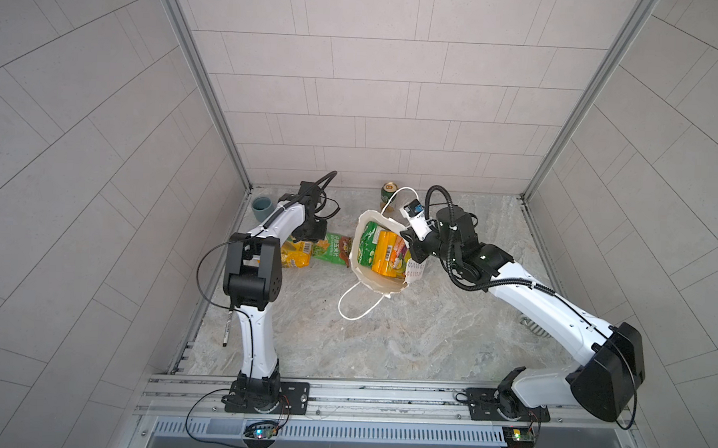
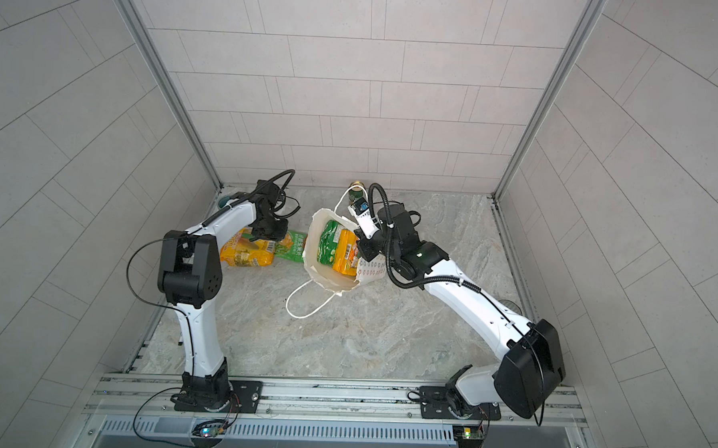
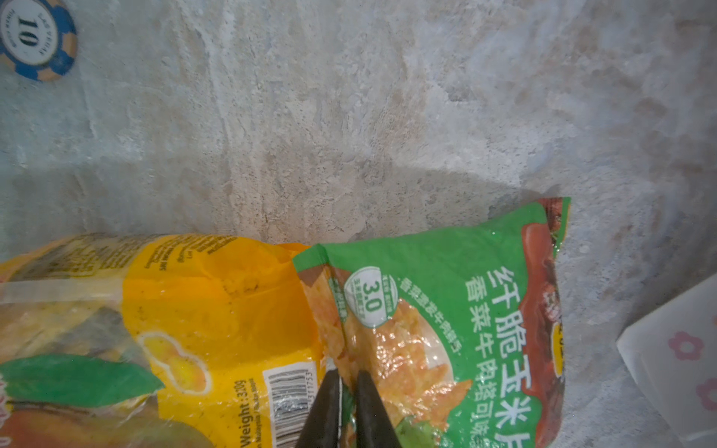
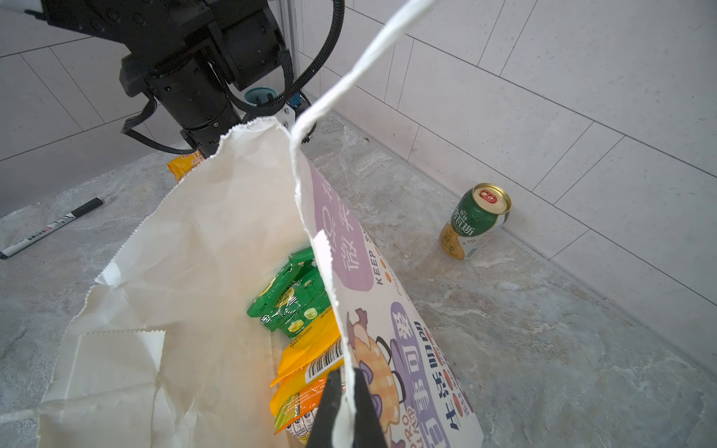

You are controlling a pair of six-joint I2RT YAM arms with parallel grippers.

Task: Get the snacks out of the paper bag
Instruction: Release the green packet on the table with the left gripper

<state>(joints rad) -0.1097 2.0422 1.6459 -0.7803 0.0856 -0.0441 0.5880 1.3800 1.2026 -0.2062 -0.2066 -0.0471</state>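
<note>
**Top views and wrist views.** I am holding the paper bag point(image 1: 357, 270) upright near the centre of the tabletop point(image 1: 385, 338), with the right gripper point(image 4: 347, 372) jaws pinching its rim at the bag's three o'clock. Green and orange snacks point(image 1: 383, 251) are standing inside it. At the bag's nine o'clock a green snack packet point(image 3: 465, 291) is lying flat, touching a yellow snack packet point(image 3: 217, 310). The left gripper point(image 3: 347, 374) is hanging over the green packet's edge with its jaws a narrow slit apart; I cannot tell whether they are gripping it. A drink can point(image 1: 388, 193) is standing at the bag's twelve o'clock.
</note>
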